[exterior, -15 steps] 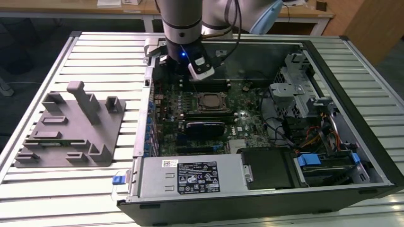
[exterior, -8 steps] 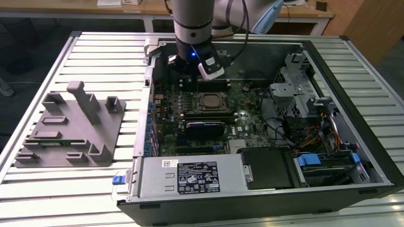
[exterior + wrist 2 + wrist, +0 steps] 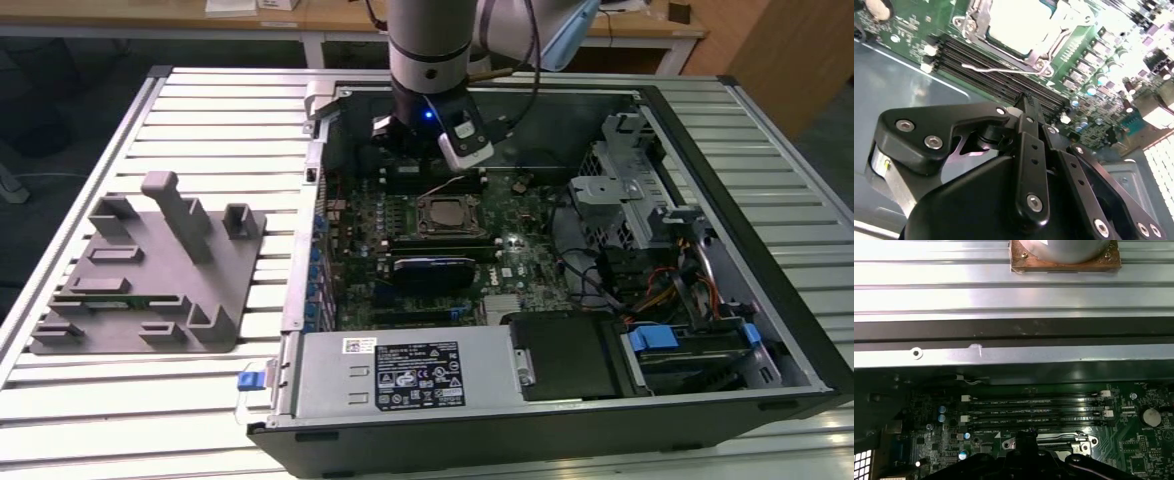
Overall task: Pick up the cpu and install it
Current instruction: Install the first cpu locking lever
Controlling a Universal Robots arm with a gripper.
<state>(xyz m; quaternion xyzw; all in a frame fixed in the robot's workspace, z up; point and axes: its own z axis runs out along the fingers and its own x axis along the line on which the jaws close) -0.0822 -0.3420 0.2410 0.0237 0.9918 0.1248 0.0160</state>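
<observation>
Working down from the slatted worktop (image 3: 160, 400): why is your arm inside the computer case (image 3: 534, 440)?

— Because the motherboard (image 3: 534, 260) lies flat there, socket (image 3: 1035, 59) facing up. Your cpu (image 3: 1019, 22) sits inside that socket's frame.

— And your gripper (image 3: 1026, 100)?

— Fingers together, holding nothing, hanging over the memory slots (image 3: 1034, 407) just beside the socket. Open room above; the case wall past those slots looks like your tight edge.

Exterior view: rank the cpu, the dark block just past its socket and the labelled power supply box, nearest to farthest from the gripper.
1. cpu: right beside the gripper, just on the camera's side of it.
2. dark block: next along the same line, past the cpu.
3. power supply box: farthest, at the near end of the case.
</observation>
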